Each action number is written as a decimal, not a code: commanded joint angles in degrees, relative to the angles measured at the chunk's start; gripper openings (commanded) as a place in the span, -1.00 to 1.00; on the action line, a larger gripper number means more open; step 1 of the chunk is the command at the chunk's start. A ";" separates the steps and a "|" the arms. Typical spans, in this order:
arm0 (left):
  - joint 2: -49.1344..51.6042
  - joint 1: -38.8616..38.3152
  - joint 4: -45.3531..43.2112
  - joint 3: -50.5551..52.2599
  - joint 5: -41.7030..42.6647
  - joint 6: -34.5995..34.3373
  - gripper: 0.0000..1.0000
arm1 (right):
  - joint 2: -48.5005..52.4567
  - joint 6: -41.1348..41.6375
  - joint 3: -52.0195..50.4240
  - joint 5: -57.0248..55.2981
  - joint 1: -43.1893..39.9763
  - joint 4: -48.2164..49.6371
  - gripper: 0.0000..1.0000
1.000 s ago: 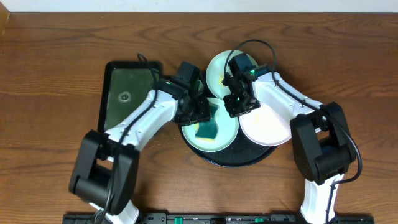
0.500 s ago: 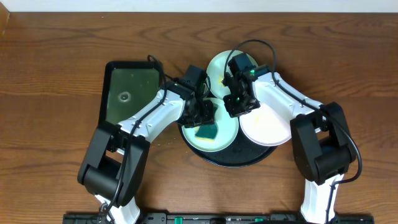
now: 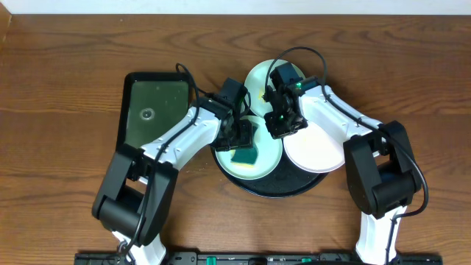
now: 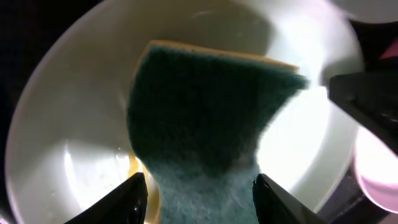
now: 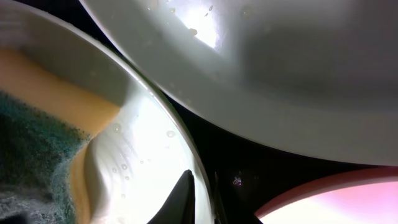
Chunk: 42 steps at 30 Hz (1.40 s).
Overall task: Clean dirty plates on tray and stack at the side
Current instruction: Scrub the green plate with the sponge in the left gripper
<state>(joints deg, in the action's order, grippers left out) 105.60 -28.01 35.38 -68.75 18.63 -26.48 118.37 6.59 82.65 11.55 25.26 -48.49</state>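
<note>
On the round black tray [image 3: 294, 185] lie three plates: a mint-blue one at the back [image 3: 257, 79], a mint-blue one at the front left [image 3: 266, 163] and a white one at the right [image 3: 316, 151]. A green and yellow sponge [image 3: 244, 155] rests in the front plate [image 4: 68, 130]. My left gripper [image 3: 239, 137] stands over it, its fingers pressed on both sides of the sponge [image 4: 205, 112]. My right gripper [image 3: 282, 131] is shut on that plate's rim [image 5: 186, 155], one finger inside, one outside.
A smaller rectangular black tray [image 3: 151, 110], wet, with a small round thing in it, lies left of the round tray. Both arms crowd over the round tray's middle. The back plate [image 5: 280, 81] and the white plate [image 5: 336, 199] lie close to the right gripper.
The left arm has swung a little to the right and its wrist has turned over the front plate. The sponge has hardly shifted. The right arm has stayed put.
</note>
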 commanded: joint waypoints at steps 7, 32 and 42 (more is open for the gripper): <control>-2.03 -0.76 0.09 0.28 -1.20 0.72 0.13 | -0.13 0.66 -0.39 1.14 0.68 0.61 -0.80; 1.16 -6.69 -1.40 0.28 -13.14 -1.90 0.13 | -0.13 0.66 -0.39 1.14 0.68 0.94 -0.77; 1.22 -7.48 -1.31 0.28 -15.76 -2.32 0.12 | -0.13 0.66 -0.63 1.14 0.68 0.83 -0.78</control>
<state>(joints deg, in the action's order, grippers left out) 105.67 -35.46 34.02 -68.75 5.48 -28.27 118.37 6.59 82.63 11.77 25.26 -47.70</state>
